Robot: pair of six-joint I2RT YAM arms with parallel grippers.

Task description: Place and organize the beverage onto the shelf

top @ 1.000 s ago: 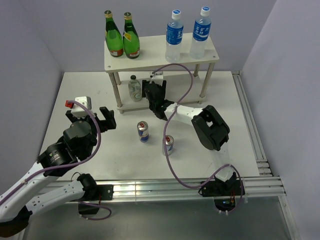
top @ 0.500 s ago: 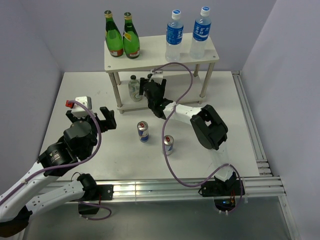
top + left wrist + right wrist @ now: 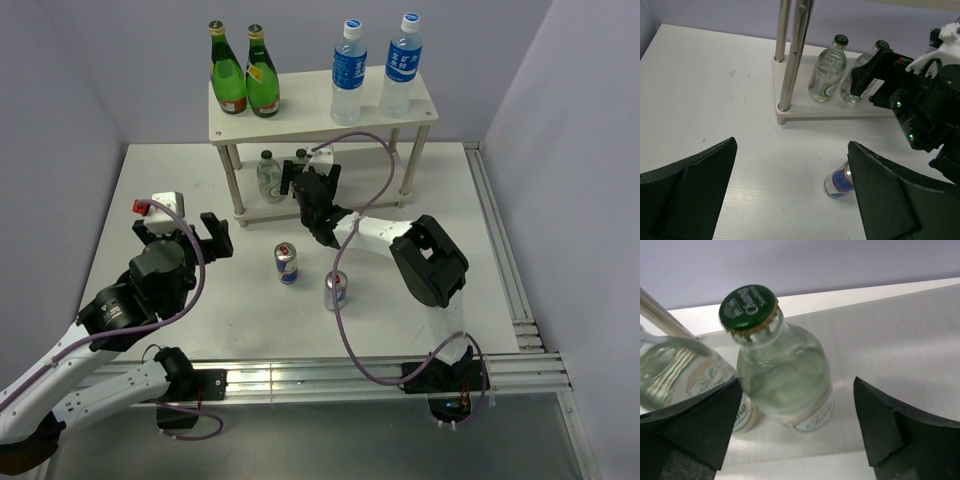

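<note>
The shelf (image 3: 300, 105) stands at the back, with two water bottles (image 3: 349, 72) on its top board. A small green-capped bottle (image 3: 269, 177) stands on the lower tier, and another (image 3: 785, 375) stands upright beside it. My right gripper (image 3: 795, 430) is open around this second bottle, its right finger (image 3: 900, 430) well clear of the glass. Two slim cans (image 3: 286, 263) (image 3: 336, 290) stand on the table in front of the shelf. My left gripper (image 3: 790, 190) hovers open and empty at the left, with one can (image 3: 838, 182) by its right finger.
Two green glass bottles (image 3: 228, 70) stand on the left of the top board. The shelf's front left post (image 3: 790, 55) rises beside the small bottles. A purple cable (image 3: 345, 250) loops from the right arm down past the nearer can. Walls close in on the left, back and right.
My right gripper has opened and let go of the small bottle, which now stands on the lower tier. The left arm has not moved.
</note>
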